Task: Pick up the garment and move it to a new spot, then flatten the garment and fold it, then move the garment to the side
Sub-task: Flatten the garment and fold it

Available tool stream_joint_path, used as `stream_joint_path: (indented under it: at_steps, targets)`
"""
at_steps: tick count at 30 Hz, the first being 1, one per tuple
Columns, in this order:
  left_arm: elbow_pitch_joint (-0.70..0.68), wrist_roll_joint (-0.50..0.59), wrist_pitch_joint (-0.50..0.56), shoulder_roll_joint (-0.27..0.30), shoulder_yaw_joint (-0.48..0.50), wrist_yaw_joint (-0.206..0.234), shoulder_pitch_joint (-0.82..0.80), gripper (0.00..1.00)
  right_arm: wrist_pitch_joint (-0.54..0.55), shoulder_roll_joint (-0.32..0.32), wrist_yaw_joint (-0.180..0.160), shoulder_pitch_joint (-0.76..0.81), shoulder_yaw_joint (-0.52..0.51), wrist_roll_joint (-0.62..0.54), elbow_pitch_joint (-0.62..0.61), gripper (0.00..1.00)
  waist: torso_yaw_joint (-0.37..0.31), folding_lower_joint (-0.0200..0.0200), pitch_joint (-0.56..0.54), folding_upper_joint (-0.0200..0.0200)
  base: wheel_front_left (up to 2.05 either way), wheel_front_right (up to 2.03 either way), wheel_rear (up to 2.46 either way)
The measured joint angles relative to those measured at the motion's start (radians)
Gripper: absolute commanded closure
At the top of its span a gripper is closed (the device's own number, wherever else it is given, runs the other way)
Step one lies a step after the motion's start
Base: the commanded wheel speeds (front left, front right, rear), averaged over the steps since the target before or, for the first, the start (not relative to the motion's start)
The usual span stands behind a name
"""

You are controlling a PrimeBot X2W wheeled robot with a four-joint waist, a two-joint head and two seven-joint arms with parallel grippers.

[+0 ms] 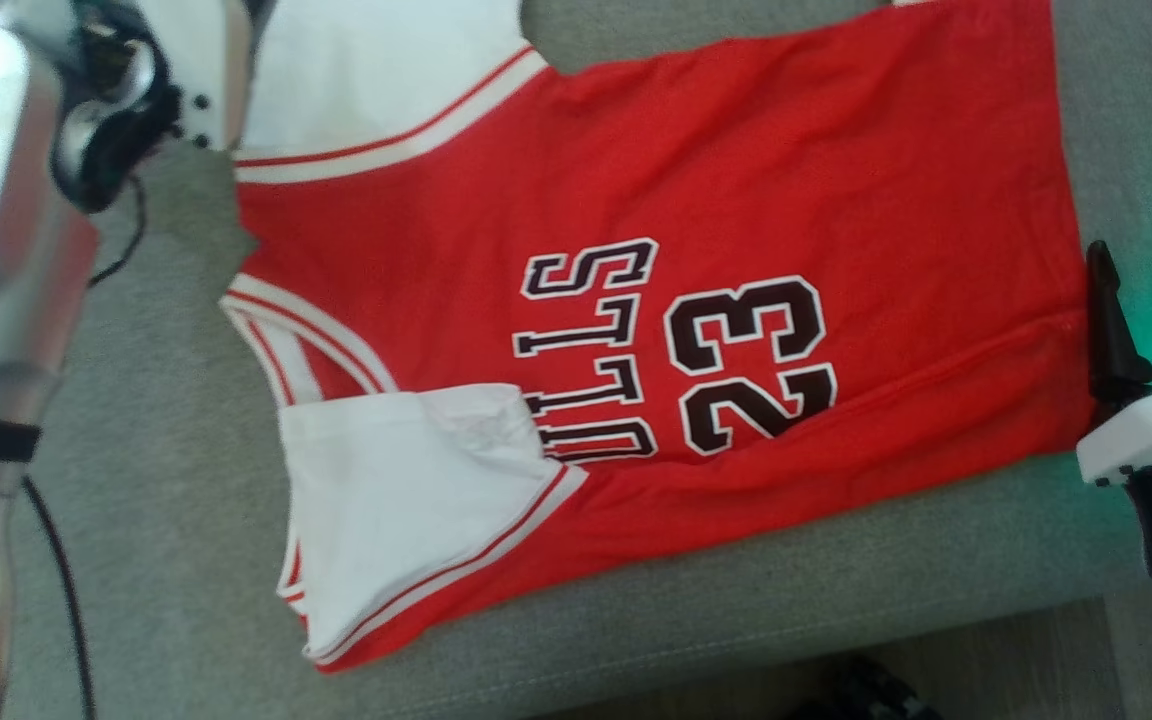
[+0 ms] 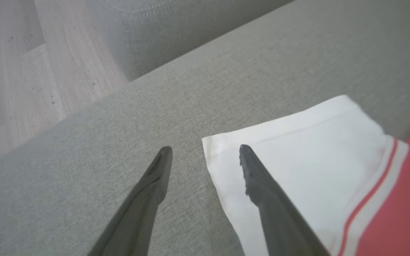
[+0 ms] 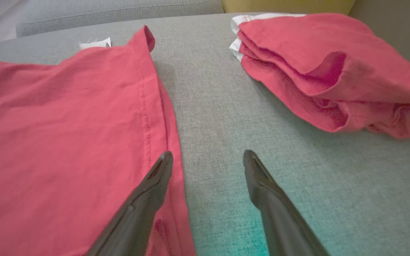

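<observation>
Soft even daylight, faint shadows; head view slightly blurred.

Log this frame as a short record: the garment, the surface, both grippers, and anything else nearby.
garment: red jersey with white sleeves, spread flat, print facing up
near sleeve: folded in over part of the lettering
far sleeve: lying out flat
surface: grey cushion
left gripper: open, at the far sleeve's corner, holding nothing; contact unclear
right gripper: open, at the jersey's hem, holding nothing
other item: folded red garment lying apart on the same cushion
stage: body of the jersey not yet folded
</observation>
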Motion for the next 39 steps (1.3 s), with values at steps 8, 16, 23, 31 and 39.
stream_joint_path:
  at_steps: [8, 16, 23, 31, 39]
  targets:
    - [0.133, -0.01, -0.034, 0.036, -0.038, 0.0, -0.038, 0.0, -0.018, 0.006, 0.0, -0.012, 0.004, 0.004, 0.017, 0.0, -0.052, 0.0, 0.046, 0.0, 0.0, 0.0, 0.0]
    - [0.17, -0.045, -0.057, 0.041, -0.088, 0.0, -0.078, 0.0, -0.034, 0.009, 0.0, -0.012, 0.002, 0.004, 0.03, 0.0, -0.065, 0.0, 0.056, 0.0, 0.0, 0.0, 0.0]
    - [0.192, -0.066, -0.076, 0.051, -0.139, 0.0, -0.101, 0.5, -0.034, 0.012, 0.0, -0.023, 0.003, 0.004, 0.036, 0.0, -0.076, 0.0, 0.058, 0.0, 0.0, 0.0, 0.0]
    - [0.19, -0.106, -0.15, 0.07, -0.213, -0.007, -0.108, 1.0, -0.034, 0.011, 0.0, -0.038, 0.036, 0.022, 0.035, 0.0, -0.084, 0.0, 0.048, 0.0, 0.0, 0.0, 0.0]
    - [0.156, -0.12, -0.276, 0.07, -0.279, -0.007, -0.107, 1.0, 0.07, -0.01, 0.0, -0.222, 0.145, 0.089, 0.05, 0.0, -0.057, 0.0, -0.008, 0.0, 0.0, 0.0, 0.0]
